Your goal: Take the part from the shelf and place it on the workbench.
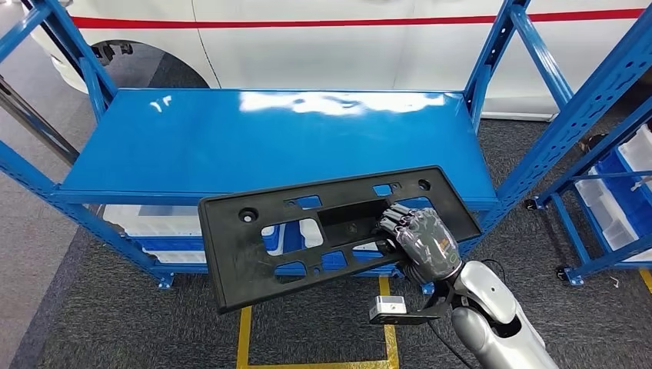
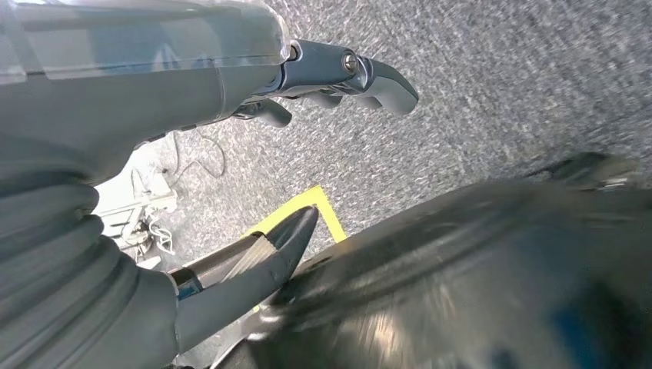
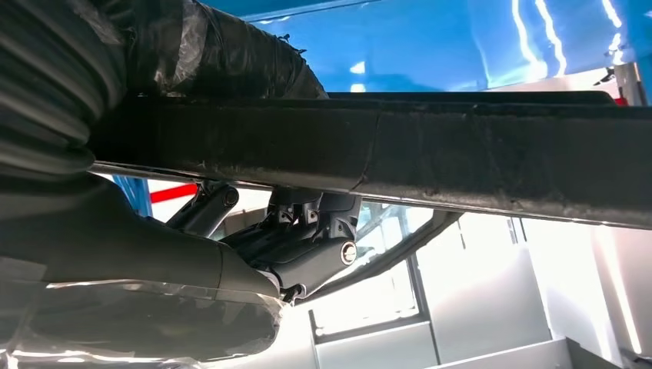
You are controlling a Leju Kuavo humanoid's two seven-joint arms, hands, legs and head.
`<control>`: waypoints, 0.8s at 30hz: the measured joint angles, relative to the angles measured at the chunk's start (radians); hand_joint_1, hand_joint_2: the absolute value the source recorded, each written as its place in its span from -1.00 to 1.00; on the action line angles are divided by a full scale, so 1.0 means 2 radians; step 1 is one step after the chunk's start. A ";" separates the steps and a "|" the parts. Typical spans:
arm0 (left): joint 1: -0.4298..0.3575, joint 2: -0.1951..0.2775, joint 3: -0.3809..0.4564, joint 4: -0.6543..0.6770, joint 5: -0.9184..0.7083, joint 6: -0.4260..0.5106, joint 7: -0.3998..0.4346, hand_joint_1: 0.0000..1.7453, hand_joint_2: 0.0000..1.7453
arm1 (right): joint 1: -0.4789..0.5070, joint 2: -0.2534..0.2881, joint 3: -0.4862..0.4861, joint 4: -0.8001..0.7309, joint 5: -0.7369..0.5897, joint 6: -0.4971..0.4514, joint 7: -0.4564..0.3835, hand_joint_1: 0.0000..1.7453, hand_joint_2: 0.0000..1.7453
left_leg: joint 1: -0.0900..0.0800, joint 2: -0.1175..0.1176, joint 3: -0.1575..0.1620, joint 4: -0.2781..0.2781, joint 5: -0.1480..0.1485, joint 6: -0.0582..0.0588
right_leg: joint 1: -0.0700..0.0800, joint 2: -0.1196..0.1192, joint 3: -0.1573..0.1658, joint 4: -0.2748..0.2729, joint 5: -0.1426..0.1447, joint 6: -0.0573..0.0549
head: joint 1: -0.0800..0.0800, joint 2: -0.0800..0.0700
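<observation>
Glossy blue shelf point(image 1: 231, 138); right robot hand point(image 1: 419, 238) grips flat black part point(image 1: 261, 254) (perforated).

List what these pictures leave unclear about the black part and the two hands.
- Head view: right hand covers the black part where it grips; the underside contact is hidden.
- Right wrist view: the part's edge hides its face.
- Left wrist view: left hand hangs over the floor, fingers partly hidden by its cover; a blurred dark shape blocks the rest.

Head view looks down on the blue shelf point(image 1: 277, 138); right wrist view shares it close up; left wrist faces floor.
</observation>
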 joint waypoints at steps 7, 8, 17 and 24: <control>0.001 -0.002 0.002 -0.003 0.000 -0.002 -0.001 -1.00 1.00 | 0.002 -0.009 0.001 -0.007 -0.001 0.000 0.000 1.00 1.00 | -0.002 0.002 0.007 -0.055 0.010 0.026 | -0.002 0.002 -0.020 0.028 -0.026 0.019 | 0.001 0.000; 0.001 -0.002 0.003 -0.004 0.000 -0.002 -0.001 -1.00 1.00 | 0.003 -0.010 0.001 -0.007 -0.001 0.000 0.000 1.00 1.00 | -0.003 0.003 -0.001 -0.054 0.017 0.029 | -0.002 0.003 -0.027 0.055 -0.054 0.020 | 0.001 0.000; 0.003 -0.008 0.013 -0.012 0.001 -0.017 -0.001 -1.00 1.00 | -0.002 -0.011 0.004 -0.008 -0.002 -0.001 0.000 1.00 1.00 | -0.013 0.003 -0.060 -0.051 0.069 0.027 | 0.014 0.003 0.096 -0.009 -0.066 -0.006 | 0.001 0.000; 0.010 -0.008 0.028 -0.028 0.002 -0.035 0.001 -1.00 1.00 | -0.020 -0.007 0.010 -0.005 -0.004 0.010 0.004 1.00 1.00 | -0.008 0.001 -0.083 0.015 -0.004 0.006 | 0.006 -0.002 0.068 -0.038 -0.027 -0.017 | 0.002 0.000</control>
